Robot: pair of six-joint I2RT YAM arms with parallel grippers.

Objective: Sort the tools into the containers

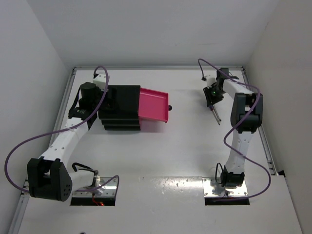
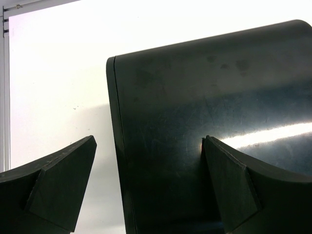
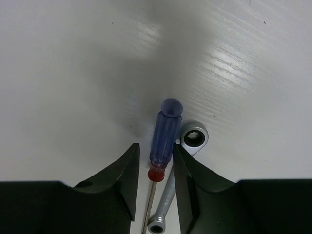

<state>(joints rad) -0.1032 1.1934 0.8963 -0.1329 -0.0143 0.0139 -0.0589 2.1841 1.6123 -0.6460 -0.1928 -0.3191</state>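
A blue-handled, red-collared screwdriver (image 3: 165,139) lies on the white tabletop (image 3: 73,73) between the half-spread fingers of the right pincer (image 3: 156,146), unclamped, with a silver wrench (image 3: 194,136) just beside it. Well away, the magenta drawer (image 1: 153,105) stands open, showing no tool, from the black cabinet (image 1: 122,105) under the spread left pincer (image 2: 149,139). Sorting seems barely begun.

Blue screwdriver (image 3: 165,137) beside silver wrench (image 3: 169,190); pink drawer (image 1: 153,105) open

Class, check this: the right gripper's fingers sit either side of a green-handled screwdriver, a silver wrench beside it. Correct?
No: the screwdriver has a blue handle, not green, as the right wrist view shows. The fingers of the right gripper do sit either side of it, the silver wrench beside it.
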